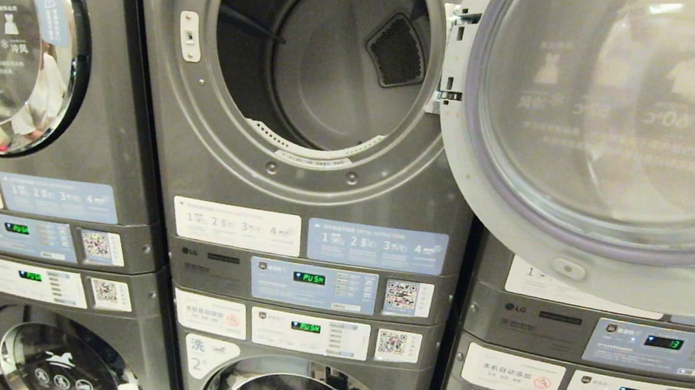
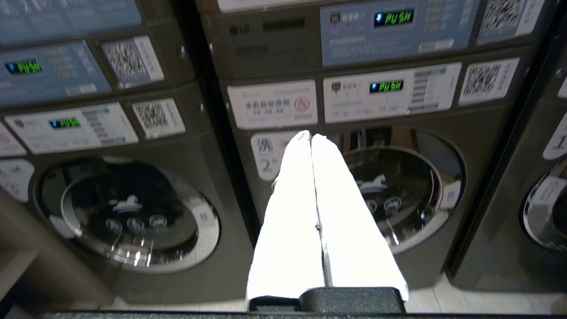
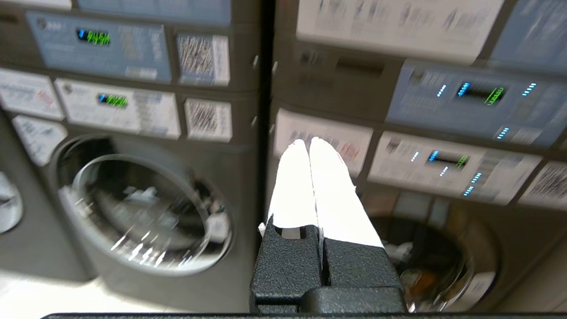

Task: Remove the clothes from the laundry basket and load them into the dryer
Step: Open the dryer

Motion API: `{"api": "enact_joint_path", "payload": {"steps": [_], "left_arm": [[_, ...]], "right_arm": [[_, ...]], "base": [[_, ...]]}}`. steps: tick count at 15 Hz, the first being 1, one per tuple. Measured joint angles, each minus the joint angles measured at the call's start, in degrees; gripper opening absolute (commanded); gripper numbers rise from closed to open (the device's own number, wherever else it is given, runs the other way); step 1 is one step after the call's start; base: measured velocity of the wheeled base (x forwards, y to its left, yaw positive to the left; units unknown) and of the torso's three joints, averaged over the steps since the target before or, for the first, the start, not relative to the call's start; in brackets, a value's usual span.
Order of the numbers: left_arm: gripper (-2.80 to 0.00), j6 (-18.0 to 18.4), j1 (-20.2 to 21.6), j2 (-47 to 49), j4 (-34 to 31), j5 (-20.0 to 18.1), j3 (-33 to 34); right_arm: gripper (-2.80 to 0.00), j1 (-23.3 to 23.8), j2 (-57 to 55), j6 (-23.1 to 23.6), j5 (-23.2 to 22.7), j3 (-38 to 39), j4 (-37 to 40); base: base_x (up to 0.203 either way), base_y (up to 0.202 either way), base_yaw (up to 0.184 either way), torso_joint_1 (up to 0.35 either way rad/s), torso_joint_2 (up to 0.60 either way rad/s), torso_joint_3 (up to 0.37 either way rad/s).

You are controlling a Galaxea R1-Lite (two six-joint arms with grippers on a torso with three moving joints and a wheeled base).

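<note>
The dryer [image 1: 327, 86] stands at twelve o'clock, its door [image 1: 619, 142] swung wide toward three o'clock, the drum bare. Left tool [image 2: 310, 135] and right tool [image 3: 308, 141] both pinched closed, empty, facing lower washers.

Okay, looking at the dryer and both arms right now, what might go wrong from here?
The open dryer door swings out on the right, so a rising right gripper may strike it. Both it and the left gripper are shut and empty, and the dryer drum shows no clothes, so loading hasn't visibly begun.
</note>
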State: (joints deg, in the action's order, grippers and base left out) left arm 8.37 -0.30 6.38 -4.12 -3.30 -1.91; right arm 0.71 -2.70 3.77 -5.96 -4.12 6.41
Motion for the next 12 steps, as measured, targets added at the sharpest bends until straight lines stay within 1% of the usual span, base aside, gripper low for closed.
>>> {"api": "enact_joint_path", "payload": {"steps": [2,3,5,7,8,9,10,12], "left_arm": [[-2.8,0.1,-0.1,-3.6,0.4,-0.1,0.2],[-2.8,-0.1,-0.1,-4.5,0.4,0.0,0.3],[-2.8,-2.3,-0.1,-5.6,0.4,0.3,0.3],[-2.8,-4.7,-0.1,-6.1,0.5,2.1,0.3],[-2.8,-6.0,-0.1,-6.2,0.5,3.0,0.3],[-2.8,-7.5,-0.1,-6.3,0.5,3.4,0.3],[-2.8,-8.2,-0.1,-6.3,0.5,3.5,0.3],[-2.8,-8.4,-0.1,-6.3,0.5,3.5,0.3]], "right_arm": [[-2.8,0.0,1.5,3.2,0.8,1.7,-5.7],[-2.8,0.0,1.9,3.8,1.2,2.6,-8.3],[-2.8,0.0,2.4,3.9,1.3,3.7,-11.4],[-2.8,0.0,2.6,4.1,2.6,4.0,-10.6],[-2.8,0.0,2.6,3.5,4.0,4.0,-8.1],[-2.8,0.0,2.6,1.9,4.9,3.7,-5.3],[-2.8,0.0,2.6,1.1,5.1,3.4,-4.2],[-2.8,-0.1,2.4,0.9,5.3,3.3,-3.8]], "base": [[0.0,0.0,0.0,0.0,0.0,0.0],[0.0,0.0,0.0,0.0,0.0,0.0],[0.0,0.0,0.0,0.0,0.0,0.0],[0.0,0.0,0.0,0.0,0.0,0.0],[0.0,0.0,0.0,0.0,0.0,0.0],[0.0,0.0,0.0,0.0,0.0,0.0],[0.0,0.0,0.0,0.0,0.0,0.0],[0.0,0.0,0.0,0.0,0.0,0.0]]}}
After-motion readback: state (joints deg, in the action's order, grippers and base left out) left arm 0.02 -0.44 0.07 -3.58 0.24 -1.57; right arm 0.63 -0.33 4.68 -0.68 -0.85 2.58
